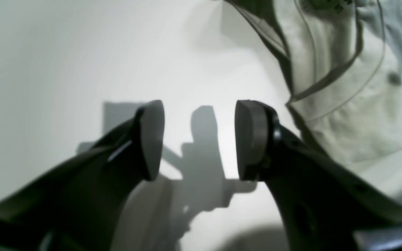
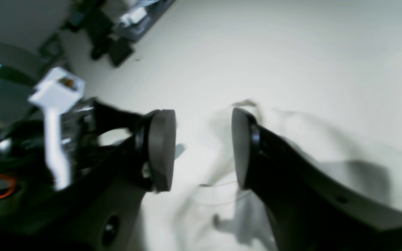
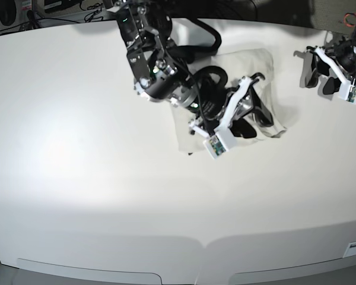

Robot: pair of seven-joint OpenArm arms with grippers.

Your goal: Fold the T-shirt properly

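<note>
Bare white surface (image 3: 95, 196) fills the near side of the base view; nothing on it there. T-shirt (image 3: 258, 77) sits toward the far edge, right of centre, bunched into a partly folded pile w/ a loose edge trailing off at its near side.

Right gripper (image 3: 249, 122) hangs over the shirt's near part, fingers (image 2: 161, 150) spread, nothing pinched between them; cloth lies well below. Left gripper (image 1: 199, 139) is well apart near the far right corner, fingers (image 1: 152, 139) also spread, over bare surface beside the shirt's edge.

Risks, as I judge them:
- right arm's wrist or cable could snag the pile as it moves & undo the fold
- a grab into the bunched area may catch 2 layers, not 1
- creases get locked in if folded w/o flattening

Count: 1 shirt, 2 arms, 2 grippers.
</note>
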